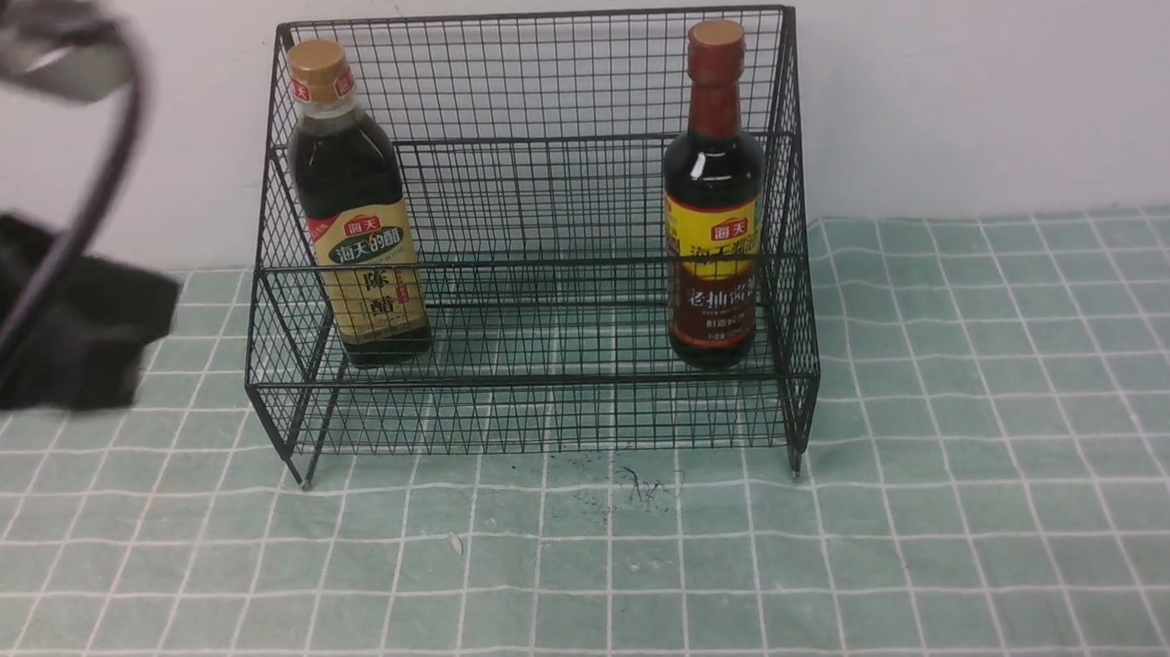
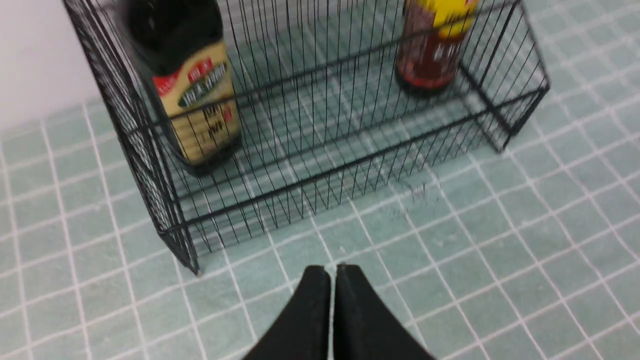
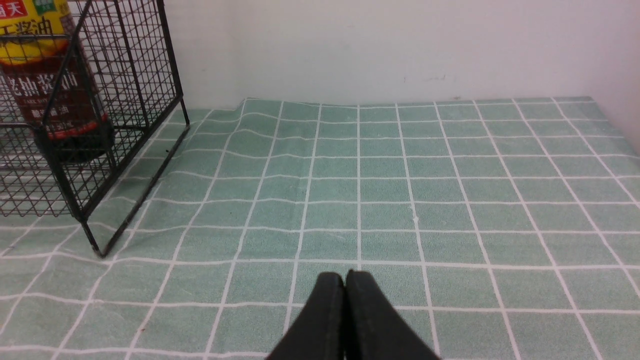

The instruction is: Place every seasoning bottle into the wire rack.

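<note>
The black wire rack (image 1: 533, 101) stands at the back of the table against the wall. Both seasoning bottles stand upright on its lower tier. The gold-capped bottle with the beige label (image 1: 358, 205) is at the rack's left end, the red-capped bottle with the yellow-and-maroon label (image 1: 713, 197) at its right end. My left gripper (image 2: 333, 270) is shut and empty above the cloth, in front of the rack's (image 2: 320, 165) left corner, apart from the beige-label bottle (image 2: 195, 95). My right gripper (image 3: 345, 276) is shut and empty over bare cloth, beside the rack's (image 3: 125, 75) right end and the red-capped bottle (image 3: 50, 95).
A green checked cloth (image 1: 1002, 447) covers the table up to the white wall. Part of my left arm and its cable (image 1: 50, 246) fills the front view's far left, blurred. A small dark scribble mark (image 1: 643, 486) lies on the cloth before the rack.
</note>
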